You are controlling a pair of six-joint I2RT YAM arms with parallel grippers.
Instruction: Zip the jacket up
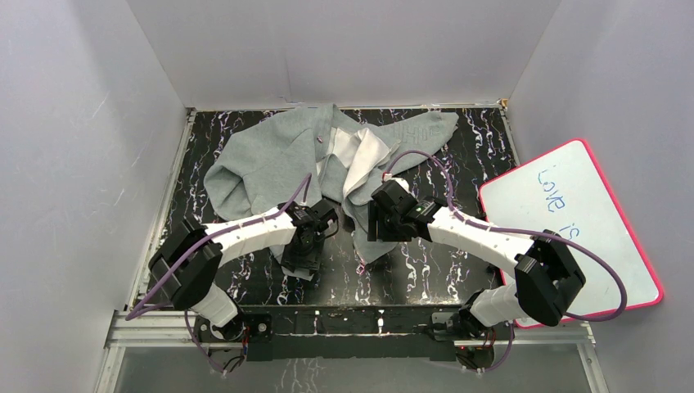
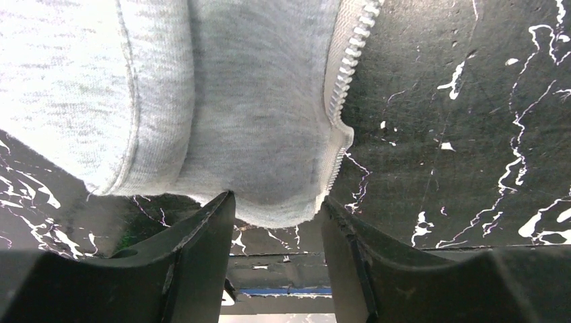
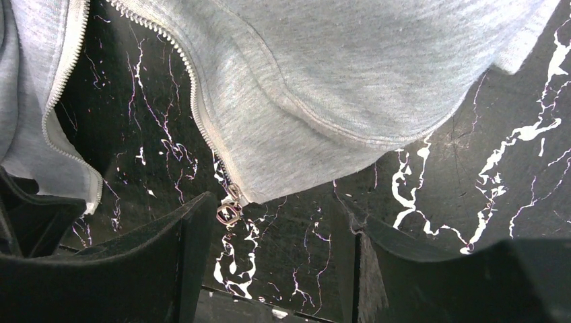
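Observation:
The light grey jacket lies rumpled and unzipped at the back middle of the black marbled table, white lining showing. My left gripper is open. In the left wrist view a bottom hem corner edged by white zipper teeth fills the gap at the fingertips of the left gripper. My right gripper is open too. The right wrist view shows the right gripper over bare table, with the other front panel just ahead. That panel's metal zipper slider lies beside a fingertip of my right gripper.
A pink-framed whiteboard with blue writing leans at the right edge of the table. White walls close in the left, back and right sides. A metal rail runs along the near edge by the arm bases.

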